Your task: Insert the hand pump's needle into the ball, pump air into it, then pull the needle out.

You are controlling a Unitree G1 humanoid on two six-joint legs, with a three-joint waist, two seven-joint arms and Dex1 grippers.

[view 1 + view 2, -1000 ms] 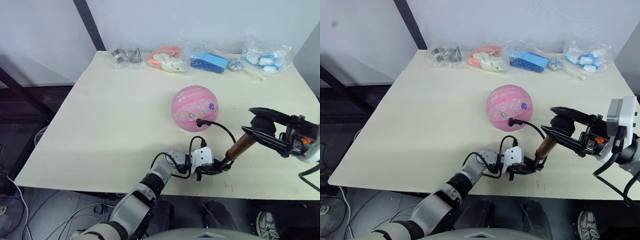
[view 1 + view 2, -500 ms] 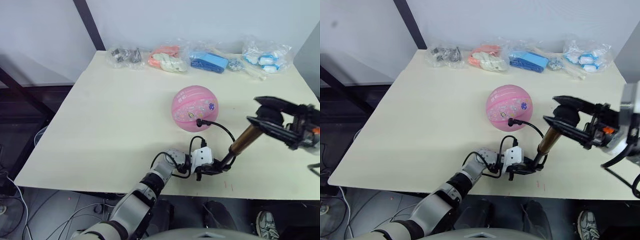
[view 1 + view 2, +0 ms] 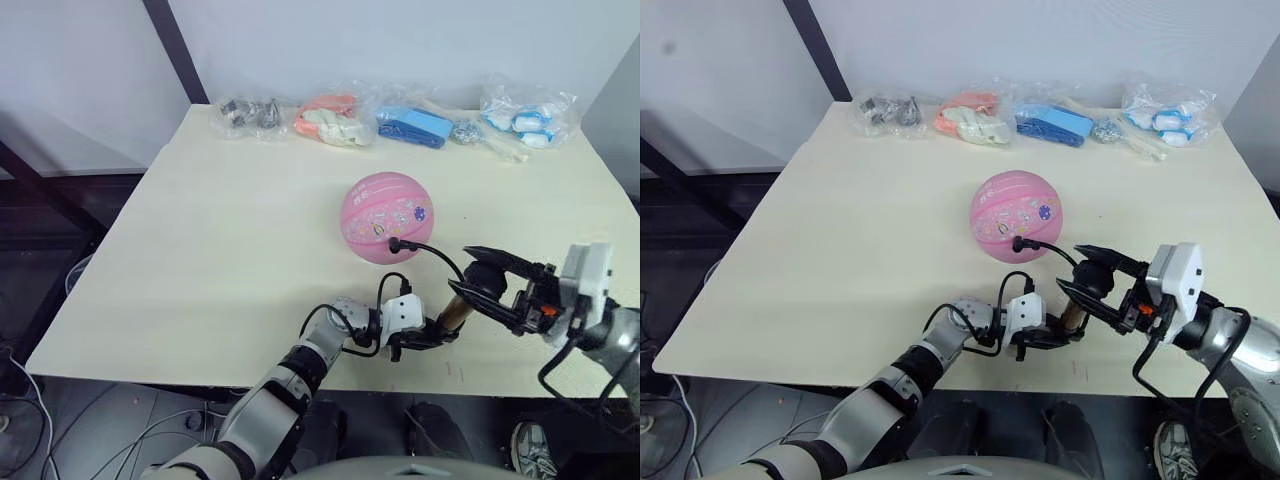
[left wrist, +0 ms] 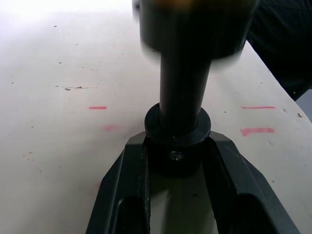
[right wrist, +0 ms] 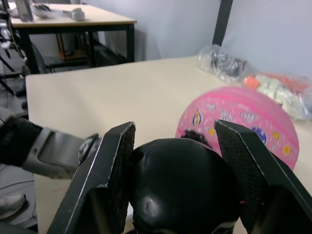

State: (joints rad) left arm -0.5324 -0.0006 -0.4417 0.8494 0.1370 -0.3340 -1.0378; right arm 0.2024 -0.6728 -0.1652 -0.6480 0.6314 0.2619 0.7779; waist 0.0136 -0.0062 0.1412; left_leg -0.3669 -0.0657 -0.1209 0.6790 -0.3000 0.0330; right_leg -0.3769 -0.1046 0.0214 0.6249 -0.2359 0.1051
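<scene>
The pink ball (image 3: pixel 387 217) rests mid-table, a band of small prints across it. The needle's black fitting (image 3: pixel 397 243) sits in the ball's near side, and the thin black hose (image 3: pixel 445 258) curves from it down to the hand pump (image 3: pixel 458 308). The pump stands tilted near the table's front edge. My left gripper (image 3: pixel 425 338) is shut on the pump's black bottom cap (image 4: pixel 178 146). My right gripper (image 3: pixel 484 284) is shut on the pump's black handle (image 5: pixel 183 190), low over a short stretch of brass barrel.
Several clear bags of small items line the table's far edge: grey parts (image 3: pixel 250 110), orange and white pieces (image 3: pixel 330 118), blue pieces (image 3: pixel 415 125), blue and white pieces (image 3: pixel 525 105). The table's front edge (image 3: pixel 300 385) runs just nearer me than the left gripper.
My right gripper first lifted the handle up and right, then drove it down toward the left gripper, so less brass barrel shows. Left gripper and ball stayed put.
</scene>
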